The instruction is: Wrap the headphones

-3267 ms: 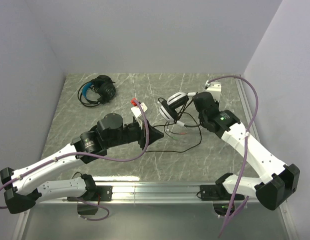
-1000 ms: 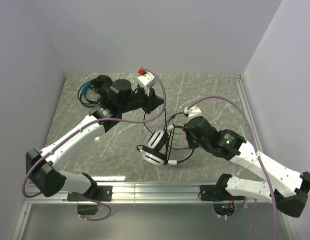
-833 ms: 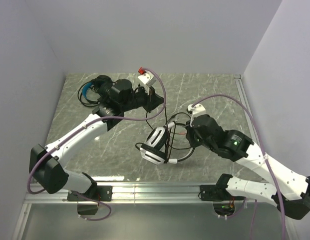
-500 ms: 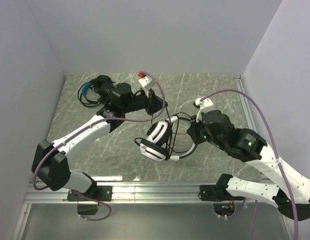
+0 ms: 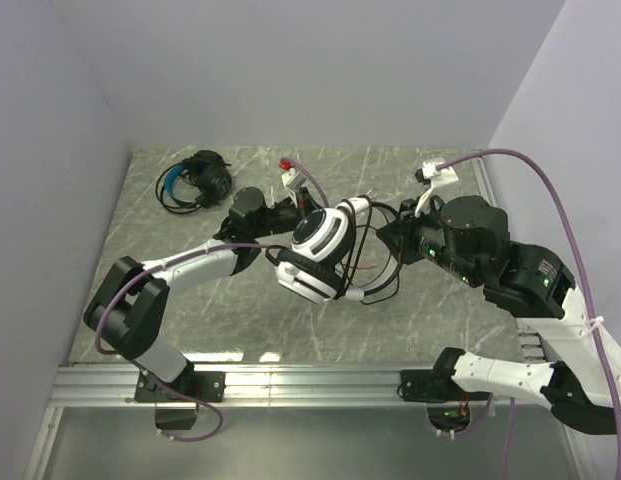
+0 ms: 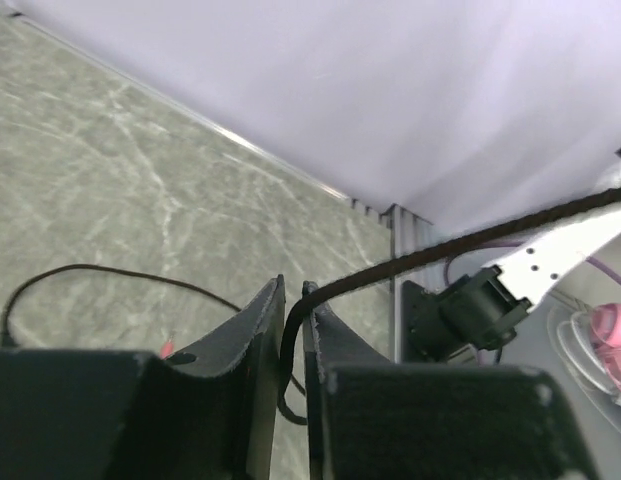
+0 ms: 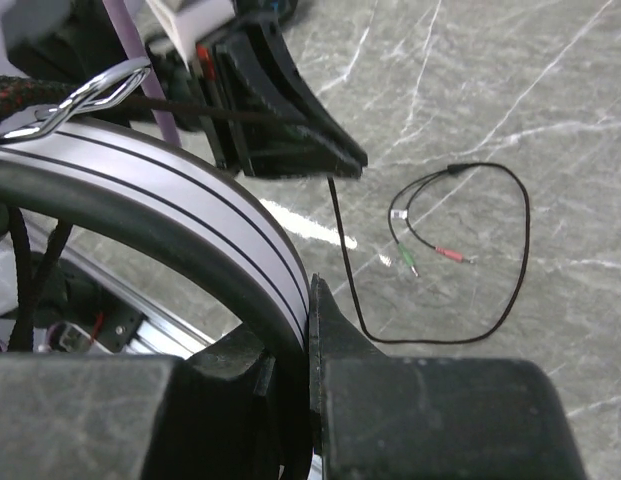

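Observation:
The white headphones with black ear pads hang in the air above the middle of the table. My right gripper is shut on their white headband, seen close up in the right wrist view by the right gripper. My left gripper sits just behind the upper ear cup, shut on the thin black cable, which passes between its jaws at the left gripper. The cable's end with green and red plugs lies looped on the table. The black headphones with a blue headband rest at the back left, untouched.
A metal rail runs along the near edge and another along the right edge. Grey walls close in the left, back and right sides. Purple arm cables arc above the right arm.
The right arm has lifted the white headphones up from near the table and back toward the middle. The left arm has folded in and its gripper stays by the ear cup, holding the cable.

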### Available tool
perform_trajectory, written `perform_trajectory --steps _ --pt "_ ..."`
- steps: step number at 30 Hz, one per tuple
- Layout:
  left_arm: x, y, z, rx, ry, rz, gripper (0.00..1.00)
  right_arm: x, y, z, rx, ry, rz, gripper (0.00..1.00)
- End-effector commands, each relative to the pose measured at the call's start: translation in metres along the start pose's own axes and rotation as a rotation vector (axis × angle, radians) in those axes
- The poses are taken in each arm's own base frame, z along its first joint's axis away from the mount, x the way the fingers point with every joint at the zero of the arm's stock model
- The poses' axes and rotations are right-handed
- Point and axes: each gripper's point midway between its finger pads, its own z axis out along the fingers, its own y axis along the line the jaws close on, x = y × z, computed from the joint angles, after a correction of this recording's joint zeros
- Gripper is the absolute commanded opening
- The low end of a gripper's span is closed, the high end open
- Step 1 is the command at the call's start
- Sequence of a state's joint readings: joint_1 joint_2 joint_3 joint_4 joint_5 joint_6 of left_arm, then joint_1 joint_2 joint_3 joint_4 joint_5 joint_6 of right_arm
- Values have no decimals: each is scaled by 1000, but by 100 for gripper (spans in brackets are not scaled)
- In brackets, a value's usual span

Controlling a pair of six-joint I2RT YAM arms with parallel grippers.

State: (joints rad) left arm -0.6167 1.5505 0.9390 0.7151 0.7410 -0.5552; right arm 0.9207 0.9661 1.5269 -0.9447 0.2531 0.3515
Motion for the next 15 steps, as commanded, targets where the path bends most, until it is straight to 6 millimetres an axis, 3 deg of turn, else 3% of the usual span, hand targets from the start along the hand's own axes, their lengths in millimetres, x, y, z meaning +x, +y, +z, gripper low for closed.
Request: perform_trajectory --steps 1,6,15 --pt "-13 -24 3 111 -69 3 18 -57 20 -17 -76 -180 100 0" --pt "-3 -36 10 142 -83 -2 19 -65 19 -11 -37 -183 100 0" --pt "-2 -66 28 241 -119 19 33 -75 18 -9 -17 -195 112 0"
